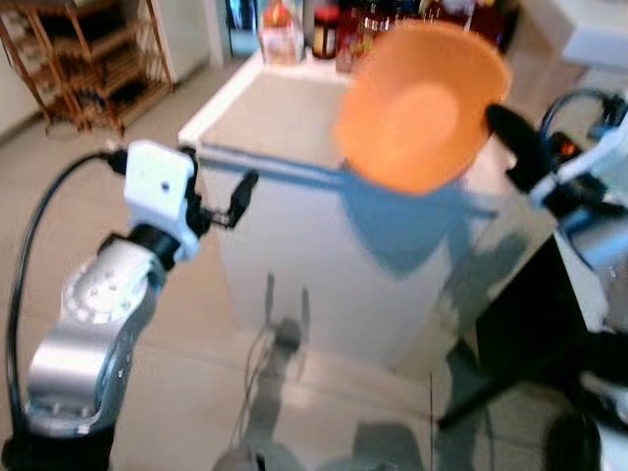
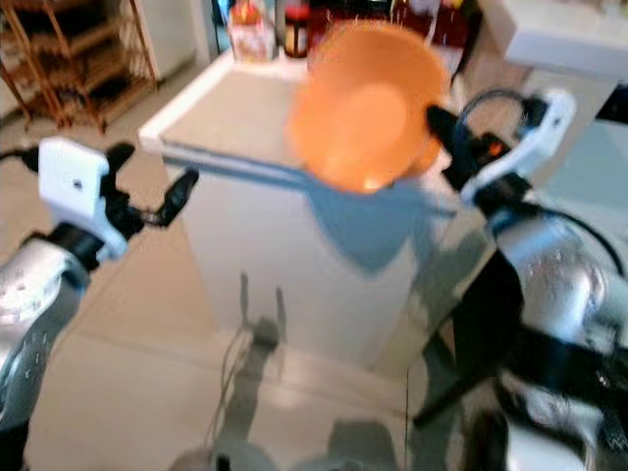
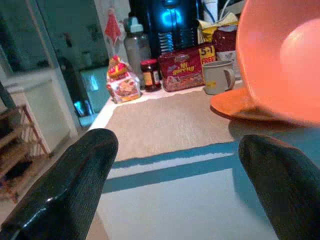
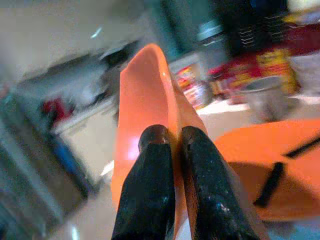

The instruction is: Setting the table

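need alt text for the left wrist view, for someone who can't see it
An orange bowl hangs tilted above an orange plate on a table with a beige placemat. The left pincer is open, its black fingers in the foreground. A grey mug, jars and snack packets stand behind.

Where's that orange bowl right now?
The orange bowl is up in the air over the near right part of the table, tilted on its side, its rim pinched by the right gripper, above an orange plate.

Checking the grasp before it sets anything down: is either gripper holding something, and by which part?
The right gripper pinches the orange bowl by its rim, bowl tilted above the table. The left gripper is open, holding nothing.
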Controlling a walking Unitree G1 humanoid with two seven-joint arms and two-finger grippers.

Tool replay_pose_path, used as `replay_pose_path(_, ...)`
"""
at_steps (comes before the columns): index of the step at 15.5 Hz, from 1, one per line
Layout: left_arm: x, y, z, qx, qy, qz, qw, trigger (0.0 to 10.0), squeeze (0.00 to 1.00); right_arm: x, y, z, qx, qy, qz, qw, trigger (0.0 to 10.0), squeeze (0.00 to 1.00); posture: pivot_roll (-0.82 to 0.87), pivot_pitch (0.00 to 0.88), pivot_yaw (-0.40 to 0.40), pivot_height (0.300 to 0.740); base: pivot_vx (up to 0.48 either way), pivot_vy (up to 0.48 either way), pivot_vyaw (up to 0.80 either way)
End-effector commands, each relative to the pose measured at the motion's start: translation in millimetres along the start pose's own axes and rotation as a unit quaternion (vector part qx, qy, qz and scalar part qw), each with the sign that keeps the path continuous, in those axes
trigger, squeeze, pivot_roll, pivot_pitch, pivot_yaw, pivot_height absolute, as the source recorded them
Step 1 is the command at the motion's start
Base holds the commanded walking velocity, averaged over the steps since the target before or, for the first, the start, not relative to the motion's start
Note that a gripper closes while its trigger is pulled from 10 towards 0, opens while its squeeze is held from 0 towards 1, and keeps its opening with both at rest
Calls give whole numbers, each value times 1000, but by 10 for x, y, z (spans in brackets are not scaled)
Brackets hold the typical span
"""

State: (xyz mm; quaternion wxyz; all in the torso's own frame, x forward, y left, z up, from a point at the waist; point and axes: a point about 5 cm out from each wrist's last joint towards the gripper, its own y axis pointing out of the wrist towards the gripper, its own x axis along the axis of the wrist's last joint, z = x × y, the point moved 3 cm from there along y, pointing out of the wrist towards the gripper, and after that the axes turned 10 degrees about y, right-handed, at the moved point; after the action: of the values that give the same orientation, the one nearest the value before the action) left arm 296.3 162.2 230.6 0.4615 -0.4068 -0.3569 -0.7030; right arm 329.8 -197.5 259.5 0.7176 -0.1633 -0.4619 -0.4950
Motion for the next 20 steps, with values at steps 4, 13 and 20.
replay_pose_path(4, 29, 11, -83, -13, 8, -6, 1000, 10000, 0, -123, -207, 139, 42, -29, 57, 997, 10000, 0, 81, 21, -26, 740, 0, -480, 0)
replay_pose_path(13, 30, 11, -146, -10, 15, -6, 1000, 10000, 0, -230, -334, -26, -10, 13, 42, 999, 10000, 0, 86, 9, -35, 740, 0, -480, 0)
replay_pose_path(20, 18, 72, -158, -4, 33, -2, 999, 10000, 0, -220, -332, -310, -114, 16, 4, 993, 10000, 0, 85, 0, -19, 740, 0, -480, 0)
